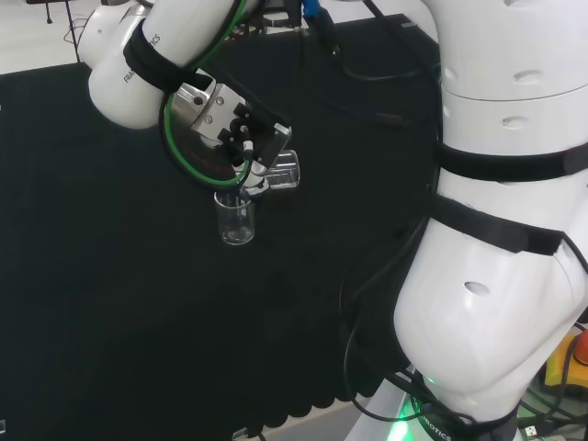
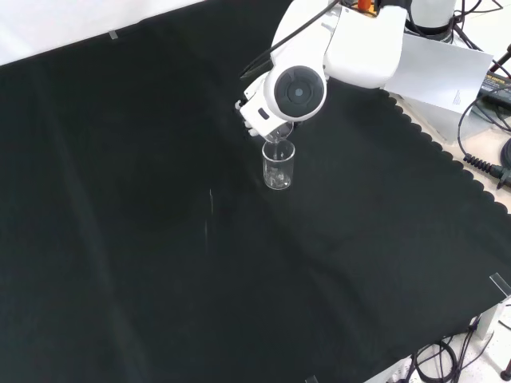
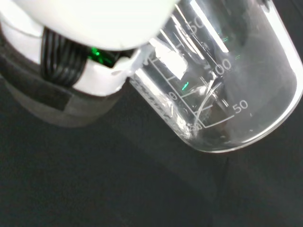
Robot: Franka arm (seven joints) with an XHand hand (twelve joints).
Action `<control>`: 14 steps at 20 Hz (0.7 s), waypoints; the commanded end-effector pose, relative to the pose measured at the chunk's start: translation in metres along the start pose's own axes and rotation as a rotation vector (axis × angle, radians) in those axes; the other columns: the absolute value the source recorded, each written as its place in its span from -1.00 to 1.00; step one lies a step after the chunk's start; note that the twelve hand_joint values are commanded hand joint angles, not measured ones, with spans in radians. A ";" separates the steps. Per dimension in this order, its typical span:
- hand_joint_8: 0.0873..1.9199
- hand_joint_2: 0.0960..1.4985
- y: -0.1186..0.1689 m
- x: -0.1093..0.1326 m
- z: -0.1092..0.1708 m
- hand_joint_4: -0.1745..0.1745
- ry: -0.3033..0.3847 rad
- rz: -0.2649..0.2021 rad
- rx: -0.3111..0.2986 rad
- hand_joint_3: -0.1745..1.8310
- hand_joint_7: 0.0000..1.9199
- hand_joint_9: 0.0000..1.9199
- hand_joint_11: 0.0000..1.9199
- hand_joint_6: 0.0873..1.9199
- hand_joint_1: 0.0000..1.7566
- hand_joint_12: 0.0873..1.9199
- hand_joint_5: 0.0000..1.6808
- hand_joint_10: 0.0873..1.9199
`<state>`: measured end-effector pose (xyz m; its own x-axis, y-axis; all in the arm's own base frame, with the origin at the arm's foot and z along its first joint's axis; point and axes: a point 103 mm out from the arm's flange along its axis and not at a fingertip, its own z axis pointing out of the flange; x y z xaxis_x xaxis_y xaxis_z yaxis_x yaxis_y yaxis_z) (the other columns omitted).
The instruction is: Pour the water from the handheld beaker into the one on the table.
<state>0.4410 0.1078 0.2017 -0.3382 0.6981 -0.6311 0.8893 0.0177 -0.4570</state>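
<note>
A: What has the hand got?

B: Its fingers are curled round a clear held beaker, tipped well over on its side.

A: And the other one?

B: The standing beaker sits upright on the black tabletop, directly below the hand, with the tipped one's mouth just above its rim.

A: Any water?

B: Can't tell through the glass.

White rounded arm links with black bands, green-black cables, a round grey cap.
</note>
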 end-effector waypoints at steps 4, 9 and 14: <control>-0.19 -0.28 0.000 0.002 -0.004 0.07 -0.029 0.007 0.019 0.01 0.57 0.69 0.32 -0.11 0.32 -0.33 0.41 -0.34; -0.19 -0.28 -0.001 0.004 -0.007 0.07 -0.031 0.007 0.022 0.01 0.57 0.69 0.32 -0.11 0.32 -0.33 0.41 -0.34; -0.19 -0.28 -0.005 0.013 -0.020 0.07 -0.051 0.007 0.033 0.01 0.57 0.69 0.32 -0.11 0.32 -0.33 0.41 -0.34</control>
<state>0.4406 0.1196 0.2059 -0.3432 0.6711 -0.6571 0.8843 -0.0049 -0.4668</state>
